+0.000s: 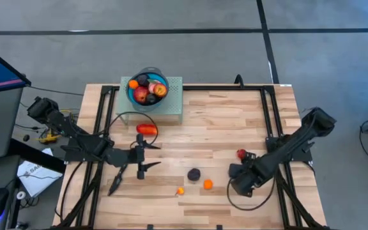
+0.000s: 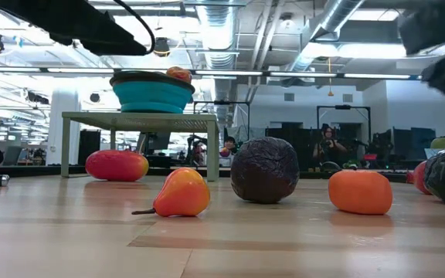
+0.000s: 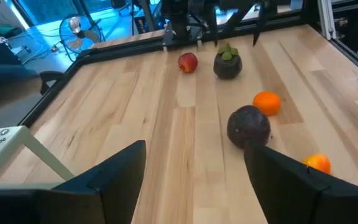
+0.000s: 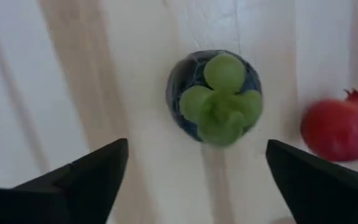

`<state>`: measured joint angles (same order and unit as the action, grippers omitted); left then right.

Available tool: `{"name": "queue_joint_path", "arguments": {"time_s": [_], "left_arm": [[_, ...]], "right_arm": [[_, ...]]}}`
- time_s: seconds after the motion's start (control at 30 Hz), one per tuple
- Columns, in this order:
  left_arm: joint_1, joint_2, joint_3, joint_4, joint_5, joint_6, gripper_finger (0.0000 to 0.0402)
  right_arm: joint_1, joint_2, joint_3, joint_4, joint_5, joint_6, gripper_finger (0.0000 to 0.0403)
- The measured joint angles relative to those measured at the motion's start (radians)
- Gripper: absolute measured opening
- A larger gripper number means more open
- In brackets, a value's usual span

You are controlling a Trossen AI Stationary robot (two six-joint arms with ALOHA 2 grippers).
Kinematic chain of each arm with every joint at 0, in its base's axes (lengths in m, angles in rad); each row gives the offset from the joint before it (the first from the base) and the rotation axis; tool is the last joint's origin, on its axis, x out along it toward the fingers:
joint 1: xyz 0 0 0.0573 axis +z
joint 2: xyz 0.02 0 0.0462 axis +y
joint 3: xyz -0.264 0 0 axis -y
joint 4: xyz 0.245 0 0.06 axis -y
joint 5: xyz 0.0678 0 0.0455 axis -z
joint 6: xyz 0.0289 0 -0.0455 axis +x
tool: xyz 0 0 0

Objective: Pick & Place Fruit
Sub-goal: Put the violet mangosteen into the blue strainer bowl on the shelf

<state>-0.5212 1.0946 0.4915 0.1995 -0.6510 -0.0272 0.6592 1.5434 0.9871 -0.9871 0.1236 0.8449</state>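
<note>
My right gripper [image 4: 197, 180] hangs open, pointing down over a dark ball with a green leafy top [image 4: 215, 96], touching nothing. A red fruit [image 4: 339, 129] lies beside that ball. In the high view my right gripper [image 1: 240, 181] hides the ball; the red fruit [image 1: 241, 154] shows next to it. My left gripper [image 1: 149, 155] waits open near the table's left, just in front of the long red-orange piece [image 1: 147, 129]. A dark purple ball [image 1: 193, 174], an orange ball [image 1: 207, 184] and a smaller orange fruit [image 1: 180, 190] rest on the table between the arms.
The round blue bowl [image 1: 147, 89] holds several fruits and stands on a pale green raised stand [image 1: 173, 105] at the table's far side. A black frame [image 1: 270, 108] runs along the table's edges. Bare wood [image 1: 222, 128] lies in the table's middle.
</note>
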Motion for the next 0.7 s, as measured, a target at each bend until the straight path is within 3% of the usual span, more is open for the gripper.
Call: {"name": "queue_joint_path", "arguments": {"time_s": [0.17,0.43,0.7], "left_arm": [[0.012,0.0,0.0,0.004,0.0,0.001,0.0264],[0.012,0.0,0.0,0.014,0.0,0.0,0.0264],[0.012,0.0,0.0,0.019,0.0,0.0,0.0264]], "right_arm": [[-0.043,0.127,0.0,0.003,0.011,-0.128,0.0394],[-0.103,0.189,0.0,0.138,0.069,-0.268,0.0347],[-0.118,0.189,0.0,0.115,0.057,-0.266,0.0291]]}}
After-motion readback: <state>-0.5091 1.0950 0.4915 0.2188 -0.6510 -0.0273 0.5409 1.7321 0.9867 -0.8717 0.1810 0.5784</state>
